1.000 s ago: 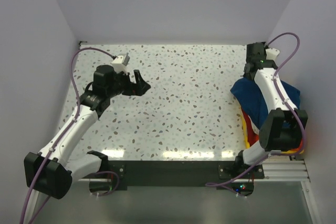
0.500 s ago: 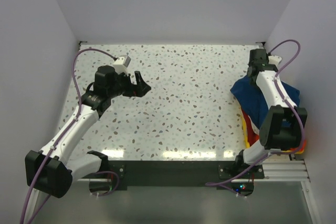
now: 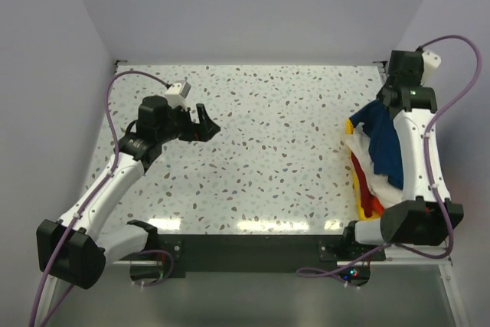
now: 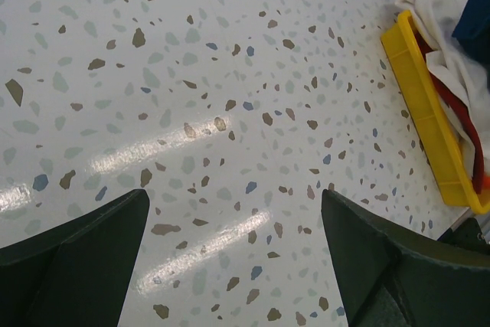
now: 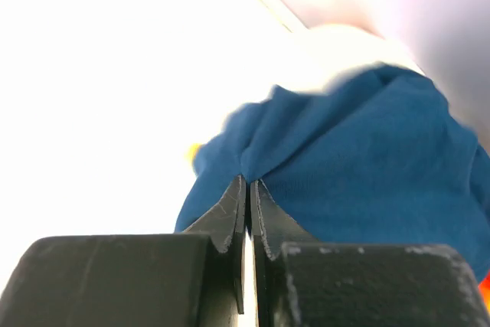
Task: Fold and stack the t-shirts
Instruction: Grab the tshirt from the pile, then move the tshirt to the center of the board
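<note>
Speckled table (image 3: 268,135) below, right hand (image 5: 249,183) pinches navy t-shirt (image 5: 360,158); left hand (image 3: 205,122) gapes wide.

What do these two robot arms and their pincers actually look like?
Both the left arm and right arm have smooth white segments joined by chunky black joints. A purple cable loops along each. The left gripper and right gripper each have two black wedge-shaped fingers, with a small white block at the wrist.

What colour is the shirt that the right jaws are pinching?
The shirt is navy blue, seen best in the right wrist view.
</note>
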You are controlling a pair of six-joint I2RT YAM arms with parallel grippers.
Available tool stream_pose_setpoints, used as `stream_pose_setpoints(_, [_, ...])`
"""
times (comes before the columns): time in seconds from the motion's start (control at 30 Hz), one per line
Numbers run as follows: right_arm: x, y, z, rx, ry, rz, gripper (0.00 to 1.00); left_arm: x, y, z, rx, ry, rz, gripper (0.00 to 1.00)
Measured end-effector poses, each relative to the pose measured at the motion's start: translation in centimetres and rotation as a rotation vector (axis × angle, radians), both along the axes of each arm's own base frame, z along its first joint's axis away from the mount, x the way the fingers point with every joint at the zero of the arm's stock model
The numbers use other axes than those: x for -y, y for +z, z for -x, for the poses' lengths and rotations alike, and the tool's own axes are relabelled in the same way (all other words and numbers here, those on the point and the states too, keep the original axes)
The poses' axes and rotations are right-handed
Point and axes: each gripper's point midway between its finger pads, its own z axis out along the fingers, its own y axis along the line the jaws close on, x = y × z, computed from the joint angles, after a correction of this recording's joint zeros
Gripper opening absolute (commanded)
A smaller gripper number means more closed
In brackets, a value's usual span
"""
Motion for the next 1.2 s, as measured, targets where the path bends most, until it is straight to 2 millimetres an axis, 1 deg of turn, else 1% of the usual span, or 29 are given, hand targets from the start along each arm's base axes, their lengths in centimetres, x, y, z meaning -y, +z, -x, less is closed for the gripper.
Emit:
stream_pose_setpoints(0.07, [-1.1,3.9,-0.3,0.110,0.059,-0.029,0.00,0.0,0.0,0.0,0.000,0.000,0.000,1.00])
stream_pose_setpoints(0.13, [-2.7,7.6,-0.7,0.207,0.135,-0.059,0.00,0.0,0.0,0.0,-0.001,0.000,0.000,1.00])
stream_pose_setpoints(0.2, [-4.6,10.6,-1.2,0.282,0.215,-0.080,0.00,0.0,-0.1,0.0,-0.002,0.001,-0.001,1.00])
stream_pose_setpoints(0.27, [-7.6,13.3,-1.7,0.343,0.319,-0.097,0.00,-0.1,-0.1,-0.1,-0.001,0.005,-0.003,1.00])
stream_pose_setpoints(0.33, [-12.1,15.8,-2.0,0.399,0.465,-0.133,0.00,-0.2,0.0,-0.1,-0.001,0.011,-0.006,1.00])
stream_pose_setpoints(0.37, [-13.8,16.5,-2.2,0.415,0.517,-0.149,0.00,-0.2,0.1,-0.2,0.000,0.014,-0.006,1.00])
stream_pose_setpoints(0.47, [-19.8,18.4,-2.4,0.459,0.705,-0.214,0.00,-0.5,0.8,-0.6,0.009,0.046,-0.001,1.00])
stream_pose_setpoints(0.53, [-23.3,18.7,-2.5,0.465,0.808,-0.254,0.00,-0.7,1.4,-0.9,0.023,0.071,0.001,1.00])
stream_pose_setpoints(0.6, [-26.1,18.4,-2.8,0.460,0.889,-0.292,0.00,-1.0,2.0,-1.2,0.033,0.097,0.005,1.00])
stream_pose_setpoints(0.63, [-27.6,18.0,-3.0,0.453,0.928,-0.313,0.00,-1.2,2.2,-1.3,0.038,0.111,0.007,1.00])
stream_pose_setpoints(0.67, [-29.0,17.4,-3.3,0.444,0.962,-0.333,0.04,-1.3,2.3,-1.4,0.040,0.122,0.009,1.00])
stream_pose_setpoints(0.7, [-30.4,16.6,-3.7,0.430,0.991,-0.355,0.33,-1.4,2.4,-1.5,0.041,0.133,0.012,1.00])
stream_pose_setpoints(0.73, [-31.6,15.7,-4.3,0.417,1.011,-0.379,0.49,-1.5,2.5,-1.5,0.041,0.145,0.014,1.00])
stream_pose_setpoints(0.77, [-32.8,14.5,-5.0,0.396,1.035,-0.397,0.62,-1.6,2.5,-1.6,0.038,0.157,0.017,1.00])
stream_pose_setpoints(0.83, [-34.9,11.0,-6.8,0.337,1.065,-0.422,0.82,-1.7,2.4,-1.7,0.030,0.176,0.025,0.97])
stream_pose_setpoints(0.87, [-35.4,9.2,-7.6,0.306,1.068,-0.423,0.83,-1.8,2.3,-1.8,0.022,0.187,0.030,0.95])
stream_pose_setpoints(0.9, [-35.8,6.7,-8.4,0.260,1.061,-0.421,0.83,-1.8,2.1,-2.0,0.017,0.198,0.032,0.90])
stream_pose_setpoints(0.97, [-35.7,0.8,-9.2,0.137,1.023,-0.412,0.83,-1.9,1.0,-2.4,-0.013,0.226,0.031,0.84])
stream_pose_setpoints(1.0, [-35.3,-1.8,-9.2,0.082,1.000,-0.405,0.83,-1.9,0.0,-2.5,-0.036,0.244,0.024,0.81])
stream_pose_setpoints(1.03, [-34.8,-3.9,-8.9,0.035,0.975,-0.393,0.82,-1.9,-0.9,-2.6,-0.056,0.255,0.015,0.79])
stream_pose_setpoints(1.07, [-33.9,-6.4,-8.3,-0.023,0.942,-0.375,0.81,-1.7,-2.6,-2.6,-0.092,0.271,0.005,0.77])
stream_pose_setpoints(1.1, [-33.3,-7.6,-8.0,-0.048,0.921,-0.361,0.81,-1.6,-3.8,-2.4,-0.118,0.276,-0.006,0.74])
stream_pose_setpoints(1.2, [-31.0,-10.9,-6.8,-0.100,0.842,-0.302,0.80,-1.2,-8.9,-0.9,-0.226,0.301,-0.052,0.71])
